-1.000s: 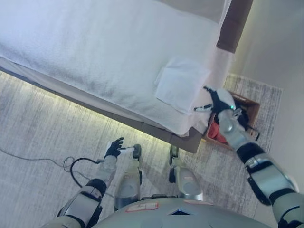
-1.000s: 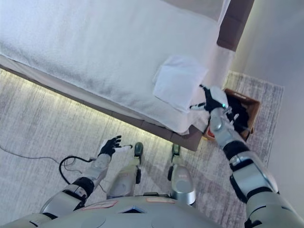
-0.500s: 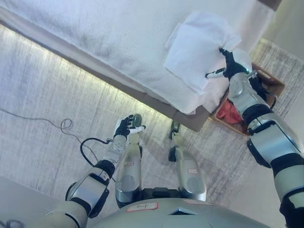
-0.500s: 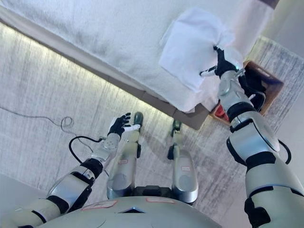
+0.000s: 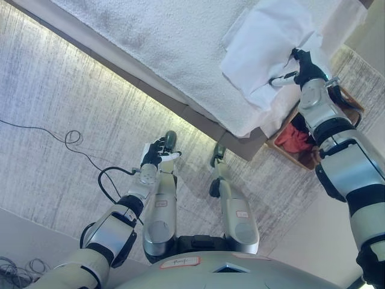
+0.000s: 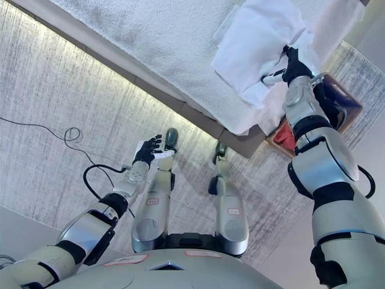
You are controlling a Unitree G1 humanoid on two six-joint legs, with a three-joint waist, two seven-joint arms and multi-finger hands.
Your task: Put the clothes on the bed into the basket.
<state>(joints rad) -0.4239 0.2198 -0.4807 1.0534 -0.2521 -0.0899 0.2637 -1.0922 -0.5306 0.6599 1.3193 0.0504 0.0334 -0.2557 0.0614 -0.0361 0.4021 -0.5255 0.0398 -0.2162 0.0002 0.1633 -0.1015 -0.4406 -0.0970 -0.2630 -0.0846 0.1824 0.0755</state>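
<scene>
Right hand is pinching the near edge of the white cloth, its thumb and fingers curling onto the fabric where the cloth is bunching at the bed corner. Most of the cloth is lying rumpled on the bed, just in from that corner, so the pinch is catching only a fold at the rim. The basket is sitting on the floor just beyond the same bed corner, partly hidden behind the right forearm, with red cloth and something dark already showing inside it. Left hand is hanging low, well away from the bed, fingers spread and holding nothing. To do this step well, the hand probably needs a deeper bite before lifting: a thin fold is likely to slip out as the cloth's weight comes free. Drawing it toward the bed corner rather than straight up should be keeping the trailing part from dragging the bed cover along. Carrying it high enough for the hanging end to be clearing the basket rim seems wise, since a draped end may be snagging there or spilling onto the floor.
</scene>
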